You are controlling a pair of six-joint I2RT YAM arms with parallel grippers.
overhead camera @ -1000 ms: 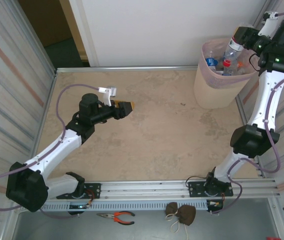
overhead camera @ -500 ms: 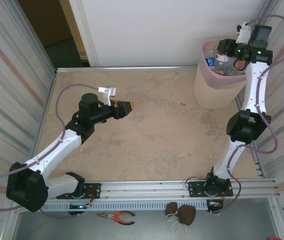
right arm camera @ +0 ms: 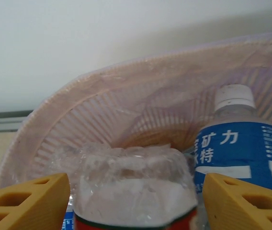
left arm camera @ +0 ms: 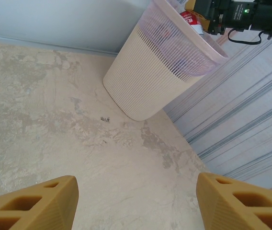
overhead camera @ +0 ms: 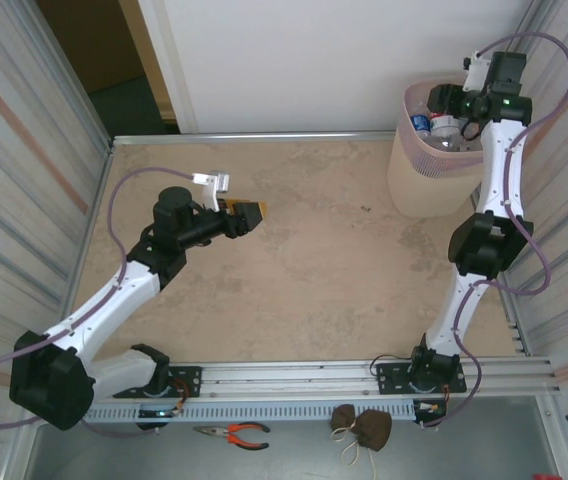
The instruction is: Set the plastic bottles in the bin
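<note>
Nearest the arm bases, off the work surface: orange-handled pliers (overhead camera: 232, 432) and a small brown pouch (overhead camera: 362, 425), neither one part of the task. Next, the table (overhead camera: 344, 270), beige and mottled; between the two arms it presents bare surface with a few dark specks. Left gripper (left arm camera: 137, 184): held above the table's left-centre, well apart from the bin, its jaws spread wide with nothing between them. Far right corner: the bin (overhead camera: 424, 180), pale pink-beige with a slotted wall and a thin liner at the rim, standing upright against the back wall. Right gripper (right arm camera: 137, 176): poised over the bin's mouth, jaws also set wide; a clear bottle with a red label band (right arm camera: 135, 191) sits between them, its base toward the wrist camera. A narrow gap appears at its right side, so no firm clamp is evident and the bottle is judged released or on the point of release. Just beside it, deeper in the bin: a clear bottle with a blue label and white cap (right arm camera: 239, 143), upright or nearly so. More bottles crowd the bin's mouth in the overhead view, too small to count. Progress, as a judgement: close to complete. Every bottle visible lies within or directly over the bin; what is left is for this one to settle inside and the right arm to draw clear.
</note>
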